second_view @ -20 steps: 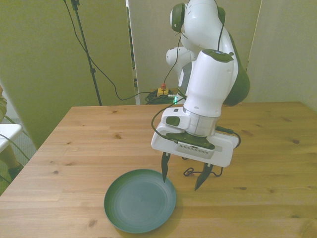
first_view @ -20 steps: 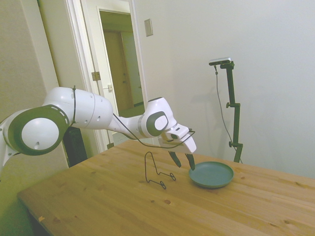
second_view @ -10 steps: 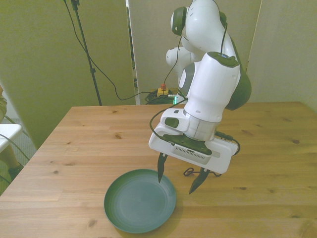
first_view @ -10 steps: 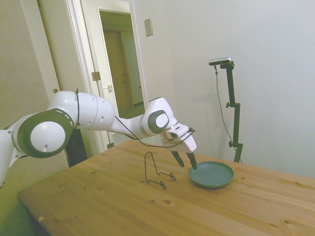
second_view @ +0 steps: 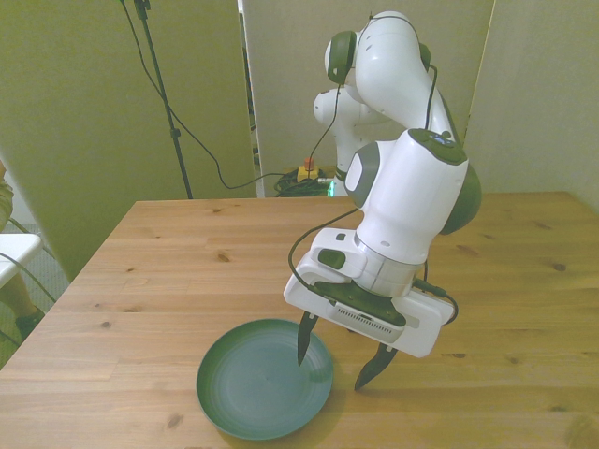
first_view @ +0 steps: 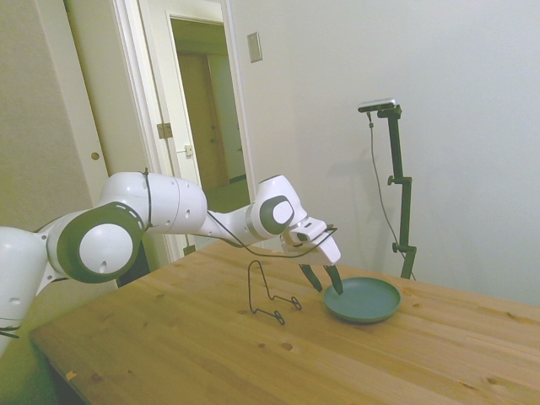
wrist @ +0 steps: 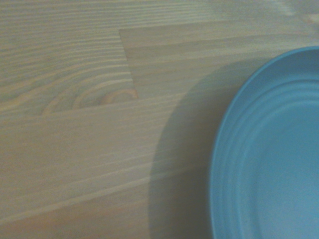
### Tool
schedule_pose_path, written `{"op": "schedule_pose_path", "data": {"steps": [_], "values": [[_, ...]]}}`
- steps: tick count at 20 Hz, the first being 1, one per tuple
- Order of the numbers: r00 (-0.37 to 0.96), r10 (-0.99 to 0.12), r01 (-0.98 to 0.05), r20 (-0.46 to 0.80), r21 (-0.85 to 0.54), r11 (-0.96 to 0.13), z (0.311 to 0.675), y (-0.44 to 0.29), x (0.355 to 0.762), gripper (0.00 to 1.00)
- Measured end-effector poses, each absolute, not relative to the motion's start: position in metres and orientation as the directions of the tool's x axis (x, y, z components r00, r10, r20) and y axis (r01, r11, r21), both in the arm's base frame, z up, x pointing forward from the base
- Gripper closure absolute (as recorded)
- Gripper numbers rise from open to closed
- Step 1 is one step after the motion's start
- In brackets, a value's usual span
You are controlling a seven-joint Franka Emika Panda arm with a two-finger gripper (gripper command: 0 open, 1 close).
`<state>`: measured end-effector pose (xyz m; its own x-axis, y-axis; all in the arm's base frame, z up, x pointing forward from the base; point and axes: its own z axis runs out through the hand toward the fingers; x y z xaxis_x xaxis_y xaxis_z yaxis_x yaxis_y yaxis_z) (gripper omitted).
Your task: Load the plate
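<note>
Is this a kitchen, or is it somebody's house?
Probably a room in a home or office set up for robot tests, not a kitchen: a plain wooden table, an open doorway, and only a round teal plate under the white arm's gripper.

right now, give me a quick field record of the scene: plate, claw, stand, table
plate: teal plate lying flat on the table, empty
claw: claw open, tilted, straddling the plate's rim on the front view's right; one finger over the plate, the other outside it
contact: cannot tell whether either finger touches the rim
stand: black wire stand upright on the table, apart from the plate, holding nothing
table: wooden table
</note>
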<state>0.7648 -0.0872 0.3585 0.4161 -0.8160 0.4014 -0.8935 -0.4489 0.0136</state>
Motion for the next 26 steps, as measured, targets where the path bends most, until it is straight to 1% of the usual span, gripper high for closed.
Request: {"op": "schedule_pose_path", "data": {"steps": [3,4,13,26], "values": [[0.404,-0.822,-0.902,0.402,0.027,-0.430,0.358,-0.088,0.767,0.00],[0.401,-0.824,-0.905,0.401,0.033,-0.425,0.358,-0.088,0.768,1.00],[0.390,-0.827,-0.914,0.404,0.059,-0.402,0.358,-0.094,0.774,1.00],[0.391,-0.825,-0.914,0.408,0.063,-0.402,0.351,-0.096,0.779,1.00]]}}
